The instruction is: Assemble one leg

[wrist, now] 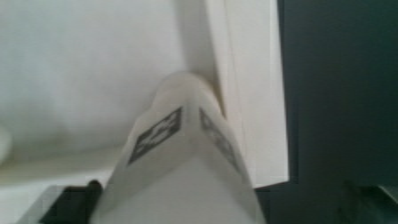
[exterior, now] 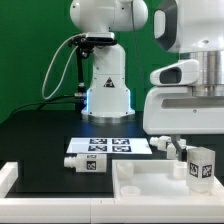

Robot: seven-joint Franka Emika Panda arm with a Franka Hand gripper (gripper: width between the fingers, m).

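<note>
Green curtain behind, black worktop (exterior: 40, 135) below. Over at the exterior view's right, the hand (exterior: 200, 165) is open by a white tagged leg (exterior: 200, 166), standing on the white tabletop panel (exterior: 150, 180). Another leg (exterior: 84, 162) lies beside the marker board (exterior: 108, 145). I'd say keep it plumb.

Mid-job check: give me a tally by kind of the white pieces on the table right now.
Legs: at least 3 (lying legs, upright leg)
Tabletop: 1
Marker board: 1
Total: at least 5
</note>
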